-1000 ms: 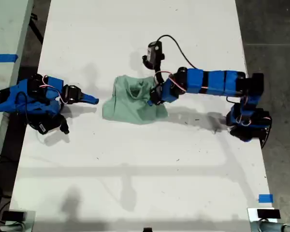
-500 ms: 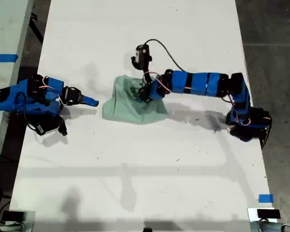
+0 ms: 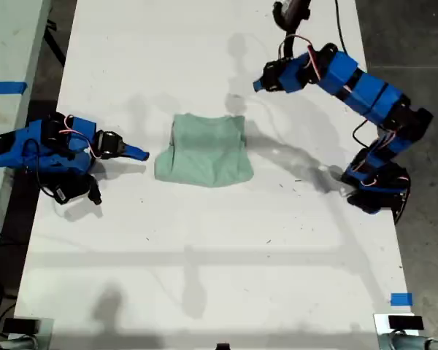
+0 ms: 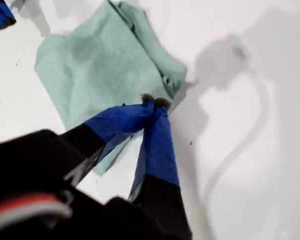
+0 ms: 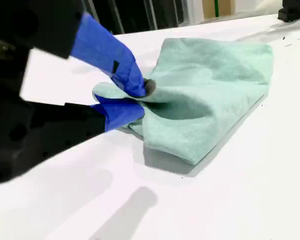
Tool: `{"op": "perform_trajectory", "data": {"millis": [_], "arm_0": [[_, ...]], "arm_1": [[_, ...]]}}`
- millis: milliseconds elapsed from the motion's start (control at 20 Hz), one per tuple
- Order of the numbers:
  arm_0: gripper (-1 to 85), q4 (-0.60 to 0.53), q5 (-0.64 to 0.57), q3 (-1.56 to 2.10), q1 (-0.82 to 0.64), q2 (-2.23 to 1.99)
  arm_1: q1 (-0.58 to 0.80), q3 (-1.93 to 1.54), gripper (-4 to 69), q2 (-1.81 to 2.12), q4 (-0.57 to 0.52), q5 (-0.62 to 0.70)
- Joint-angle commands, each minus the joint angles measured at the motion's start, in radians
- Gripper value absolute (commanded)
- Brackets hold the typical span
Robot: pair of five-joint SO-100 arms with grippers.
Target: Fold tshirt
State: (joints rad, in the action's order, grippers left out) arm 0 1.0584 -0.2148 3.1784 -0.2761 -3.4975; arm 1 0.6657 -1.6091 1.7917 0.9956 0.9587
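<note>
The tshirt [image 3: 204, 149] is a pale mint-green cloth lying folded into a compact rectangle on the white table [image 3: 204, 277]. My first gripper [image 3: 257, 85] is raised above the table, off the tshirt's far corner toward the exterior view's right. Its blue fingers [image 4: 157, 130] are shut with nothing between them. My second gripper [image 3: 140, 153] rests low on the table at the exterior view's left, a short way from the tshirt's edge. It [image 5: 137, 100] is shut and empty in front of the tshirt [image 5: 210, 90].
The second arm's base [image 3: 44, 153] sits at the table's edge on the exterior view's left, the first arm's base [image 3: 372, 189] on the right. A blue tape mark [image 3: 400, 299] lies near the front right corner. Another table [image 3: 7, 58] adjoins at the left.
My first gripper has let go of the tshirt and risen away toward the far right of the exterior view. The cloth now lies flatter. The second arm has not moved.
</note>
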Motion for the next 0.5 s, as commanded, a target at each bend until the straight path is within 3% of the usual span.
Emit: {"op": "perform_trajectory", "data": {"millis": [0, 150, 300, 350, 400, 450], "arm_0": [[3.9, 0.002, 0.014, 0.011, 0.029, -0.097], [3.9, 0.002, 0.014, 0.011, 0.029, -0.097], [3.9, 0.002, 0.014, 0.011, 0.029, -0.097], [3.9, 0.002, 0.014, 0.011, 0.029, -0.097], [4.0, 0.002, 0.014, 0.011, 0.029, -0.097], [4.0, 0.002, 0.014, 0.011, 0.029, -0.098]], "arm_1": [[-0.086, -0.482, -0.1, 0.440, 0.003, -0.184], [-0.183, -0.974, -0.1, 0.965, 0.063, -0.436], [-0.290, -1.298, -0.1, 1.671, 0.376, -0.759], [-0.356, -1.355, 0.8, 1.706, 0.374, -0.841], [-0.405, -1.414, 4.7, 1.672, 0.296, -0.899], [-0.437, -1.459, 6.3, 1.698, 0.272, -1.029]]}}
